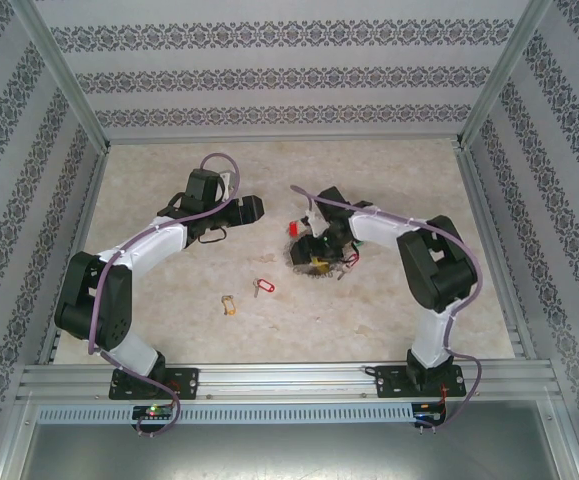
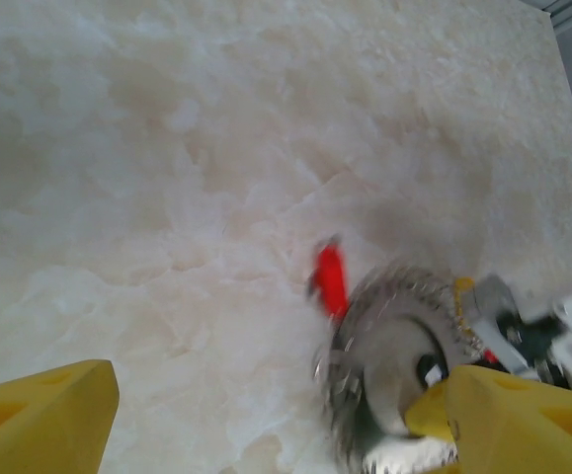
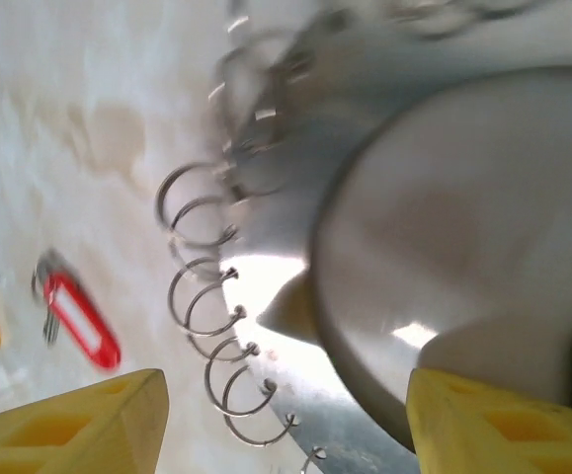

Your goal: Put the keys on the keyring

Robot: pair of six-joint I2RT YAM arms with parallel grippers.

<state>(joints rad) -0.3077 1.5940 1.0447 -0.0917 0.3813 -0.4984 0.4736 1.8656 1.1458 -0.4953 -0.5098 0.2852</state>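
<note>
Two end effectors, two loose keys, one keyring, on one marbled tabletop (image 1: pixel 389 320).

1. Left end effector (image 1: pixel 257 208): released, yellow fingers (image 2: pixel 39 420) spread wide, grasping nothing, just left of the keyring.
2. Key with pale tan-orange tag (image 1: pixel 229 303): one, flat on the tabletop, front of centre, off the ring.
3. Key with red tag (image 1: pixel 263 287): one, just right of the tan one, apart from it, also loose.
4. Keyring (image 1: pixel 317 255): one, crowded with silvery loops, right of centre.
5. Right end effector (image 3: pixel 286 420): spread, straddling the keyring, left-hand finger clear of its wire loops.
</note>
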